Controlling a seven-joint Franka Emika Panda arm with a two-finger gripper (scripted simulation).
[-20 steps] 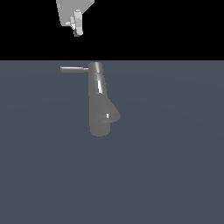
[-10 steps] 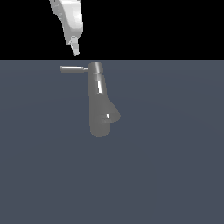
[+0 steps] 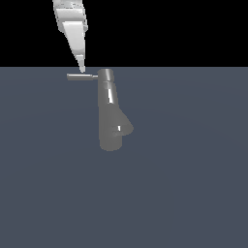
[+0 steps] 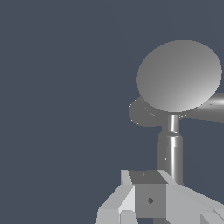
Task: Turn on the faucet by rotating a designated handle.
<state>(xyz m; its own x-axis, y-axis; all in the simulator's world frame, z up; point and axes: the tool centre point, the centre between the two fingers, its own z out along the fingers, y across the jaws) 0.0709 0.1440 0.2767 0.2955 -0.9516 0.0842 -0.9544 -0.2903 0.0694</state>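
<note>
The grey metal faucet (image 3: 110, 116) stands upright on the dark floor, with its stubby spout (image 3: 125, 128) low on the exterior view's right. The thin handle (image 3: 80, 76) sticks out from the cap toward the exterior view's left. My white gripper (image 3: 81, 68) hangs tip-down just above the middle of the handle, fingers together and holding nothing. I cannot tell if the tip touches the rod. In the wrist view the round cap (image 4: 179, 75) is seen from above. The handle (image 4: 171, 148) runs from it to my gripper (image 4: 148, 199), beside the fingers.
The flat dark grey floor (image 3: 193, 184) spreads all around the faucet. Nothing else shows on it.
My gripper has come down from the top of the exterior view and shifted toward the handle. Its tip now sits just above the rod. The faucet and handle have not moved.
</note>
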